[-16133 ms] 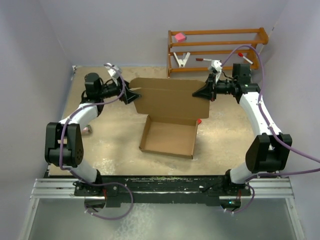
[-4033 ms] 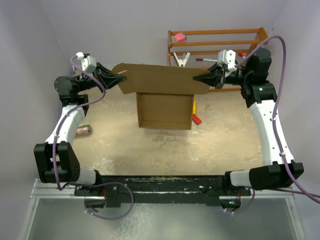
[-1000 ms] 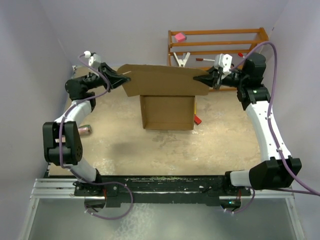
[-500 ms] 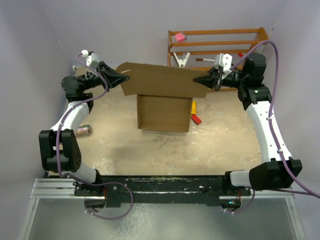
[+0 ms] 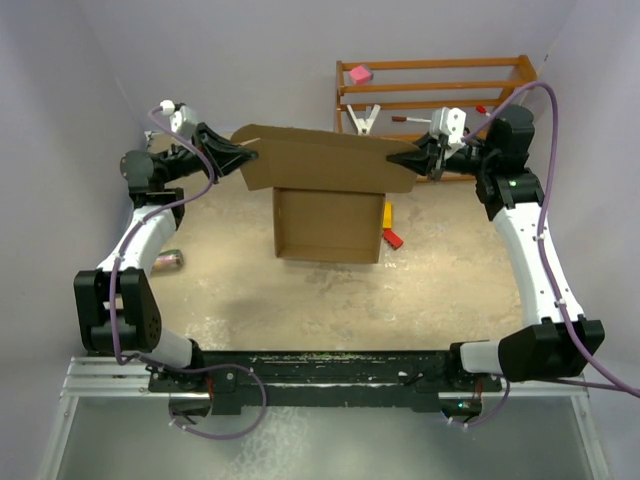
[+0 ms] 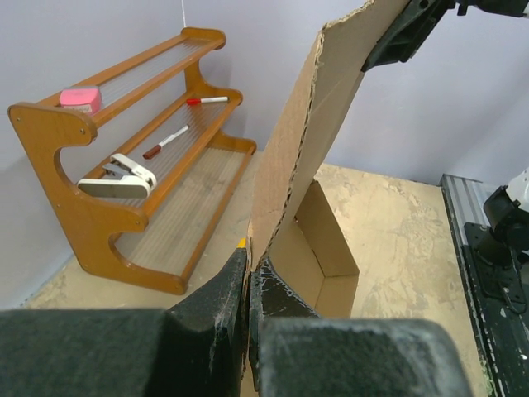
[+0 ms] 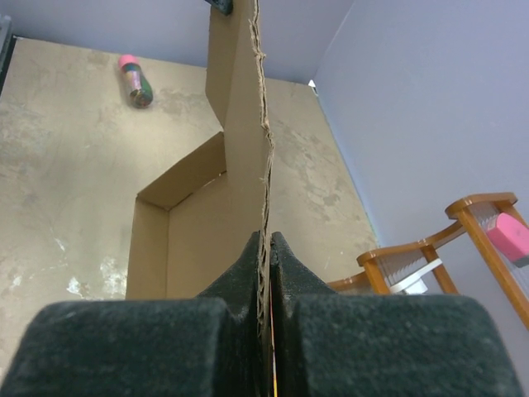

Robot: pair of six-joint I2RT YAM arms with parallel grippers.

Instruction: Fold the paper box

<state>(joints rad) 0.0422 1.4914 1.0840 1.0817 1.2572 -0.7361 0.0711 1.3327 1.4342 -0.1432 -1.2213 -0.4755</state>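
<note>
Fingers (image 6: 219, 308) of the left gripper (image 5: 251, 157) clamp the paper box (image 5: 328, 226) lid's left edge. Its right edge sits pinched between the right gripper (image 5: 394, 158) fingers (image 7: 240, 279).

Yellow piece (image 5: 388, 213) and red piece (image 5: 393, 239) partly behind the paper box (image 5: 320, 165), shapes unclear.

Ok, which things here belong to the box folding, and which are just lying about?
In the job: paper box, its raised flap gripped at both ends by the left hand and right hand.

Lying about: wooden rack holding pink block, pen, white stapler; red block and yellow block beside the box; small bottle.
</note>
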